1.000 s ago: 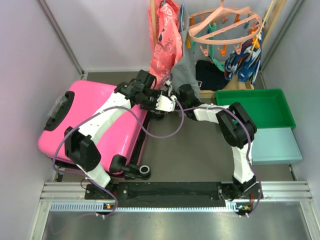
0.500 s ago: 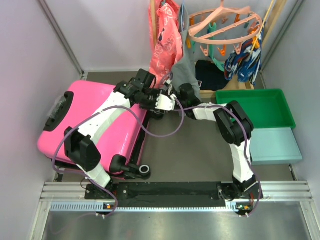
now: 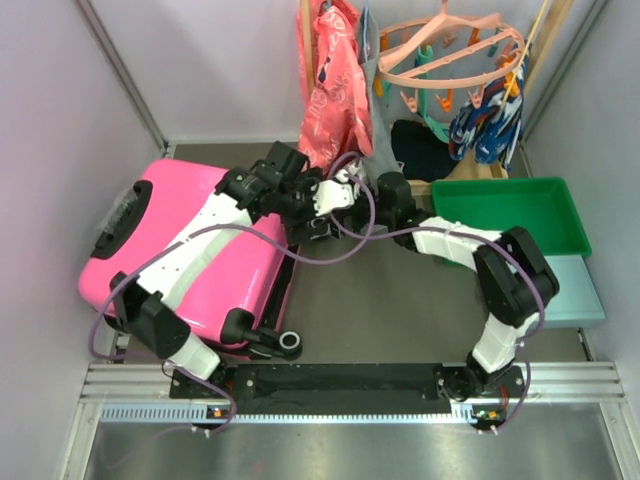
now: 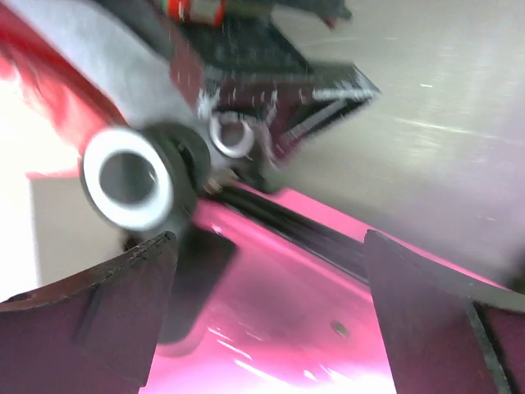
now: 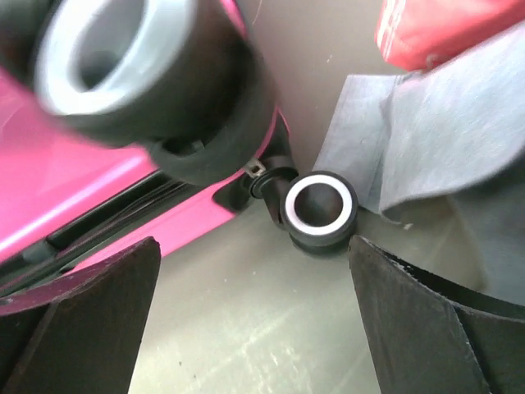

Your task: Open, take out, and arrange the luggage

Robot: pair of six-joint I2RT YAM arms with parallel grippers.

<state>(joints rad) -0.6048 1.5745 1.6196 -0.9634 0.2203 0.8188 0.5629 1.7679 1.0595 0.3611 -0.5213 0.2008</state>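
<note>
Lying flat and zipped shut on the left of the desk [image 3: 400, 300], the luggage [image 3: 190, 250] shows one black wheel [image 3: 289, 343] nearest the arm bases. Farther in, both arms meet at its far right corner, where the left tool [image 4: 267, 246] and the right tool [image 5: 253, 246] each stand released, fingers spread wide and grasping nothing, close to the wheels there. To the right sit a pale teal box [image 3: 560, 295] and, behind it, a green tray [image 3: 510, 215], with a red garment [image 3: 335, 100] hanging at the back.
</note>
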